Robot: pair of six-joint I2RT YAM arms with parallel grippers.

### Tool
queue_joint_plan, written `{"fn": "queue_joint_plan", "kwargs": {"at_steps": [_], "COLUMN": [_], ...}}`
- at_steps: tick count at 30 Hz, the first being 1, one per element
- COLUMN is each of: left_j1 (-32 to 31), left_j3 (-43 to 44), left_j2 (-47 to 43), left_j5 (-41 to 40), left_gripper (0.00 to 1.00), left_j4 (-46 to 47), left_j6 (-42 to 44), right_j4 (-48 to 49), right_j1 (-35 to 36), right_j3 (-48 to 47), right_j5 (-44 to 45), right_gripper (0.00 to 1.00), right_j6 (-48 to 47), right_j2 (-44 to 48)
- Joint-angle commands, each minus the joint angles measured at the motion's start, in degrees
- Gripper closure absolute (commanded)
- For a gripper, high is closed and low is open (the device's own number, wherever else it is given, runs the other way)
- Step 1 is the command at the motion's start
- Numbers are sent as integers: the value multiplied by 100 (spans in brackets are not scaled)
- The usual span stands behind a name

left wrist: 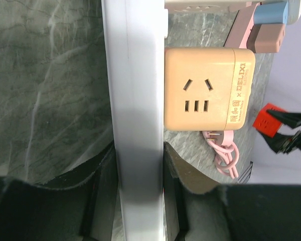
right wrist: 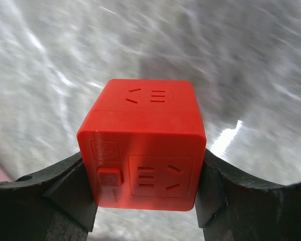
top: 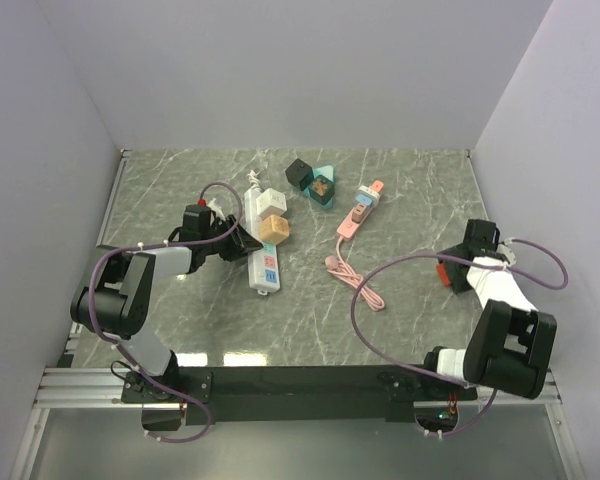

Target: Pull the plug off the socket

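A white power strip point(top: 263, 245) lies left of the table's middle, with an orange cube plug point(top: 275, 228) and a white cube plug point(top: 271, 202) seated on it. My left gripper point(top: 242, 240) is shut on the strip; in the left wrist view the strip point(left wrist: 138, 125) runs between the fingers point(left wrist: 103, 191), and the orange cube point(left wrist: 208, 89) sits just beyond them. My right gripper point(top: 450, 272) is shut on a red cube plug point(top: 446, 274) at the right side, well away from the strip. The red cube point(right wrist: 143, 145) fills the right wrist view, clamped on both sides.
A black cube point(top: 299, 174) and a teal triangular block point(top: 323, 186) sit at the back centre. A pink adapter point(top: 363, 208) with a coiled pink cable point(top: 355, 275) lies in the middle. Walls enclose the table on the left, back and right.
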State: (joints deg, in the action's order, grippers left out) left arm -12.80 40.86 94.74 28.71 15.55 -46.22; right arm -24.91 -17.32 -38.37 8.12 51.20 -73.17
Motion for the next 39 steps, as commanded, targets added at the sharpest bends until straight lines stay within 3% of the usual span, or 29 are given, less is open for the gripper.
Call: {"fn": "queue_joint_plan", "kwargs": {"at_steps": [1, 9, 19, 22, 23, 27, 39], "left_j1": [-74, -83, -83, -83, -83, -83, -91], "left_j3": [62, 97, 19, -43, -52, -87, -87], "left_j2": [124, 80, -140, -175, -175, -193, -8], "left_j5": [205, 223, 214, 197, 188, 161, 240], "left_gripper": [99, 100, 99, 99, 99, 99, 99], "left_j4": [-52, -140, -228, -210, -228, -202, -35], "left_j6": [174, 209, 192, 166, 166, 157, 139], "right_j4": [828, 1873, 2825, 2710, 2719, 2780, 1675], "right_j1": [-43, -26, 18, 53, 62, 124, 282], "right_j3": [-644, -1998, -3368, -3905, -4011, -4196, -3642], "right_j5": [-239, -934, -1585, -1770, -1779, -1884, -1576], "right_gripper": [100, 100, 100, 77, 62, 40, 30], "right_j6": [188, 777, 1401, 1489, 1550, 1621, 1876], "right_j2": [-460, -2462, -4108, -4548, -4636, -4750, -4030]}}
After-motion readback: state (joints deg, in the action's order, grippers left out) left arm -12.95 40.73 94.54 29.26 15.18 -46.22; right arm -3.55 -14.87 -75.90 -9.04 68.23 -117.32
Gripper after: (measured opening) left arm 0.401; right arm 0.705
